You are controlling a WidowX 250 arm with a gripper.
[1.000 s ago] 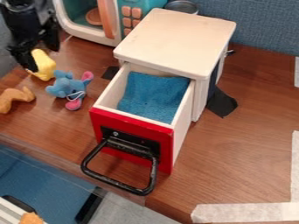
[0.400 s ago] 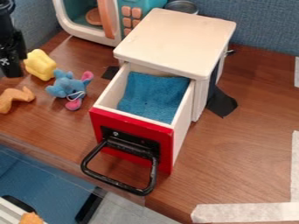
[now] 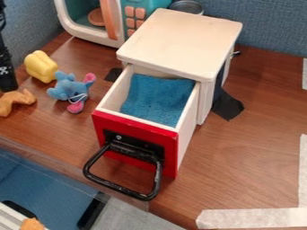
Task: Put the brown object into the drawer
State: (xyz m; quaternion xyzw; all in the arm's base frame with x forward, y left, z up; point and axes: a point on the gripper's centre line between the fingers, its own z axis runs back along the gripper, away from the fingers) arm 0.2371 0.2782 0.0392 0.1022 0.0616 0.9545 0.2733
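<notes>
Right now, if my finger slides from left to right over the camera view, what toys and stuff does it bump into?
Brown object → yellow toy → blue toy with pink ears → open drawer → black patch on the table → white tape up the right edge

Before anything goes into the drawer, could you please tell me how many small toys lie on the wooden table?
3: the yellow toy nearest the microwave, the blue toy beside it, and the brown toy near the arm. The arm may hide others.
</notes>
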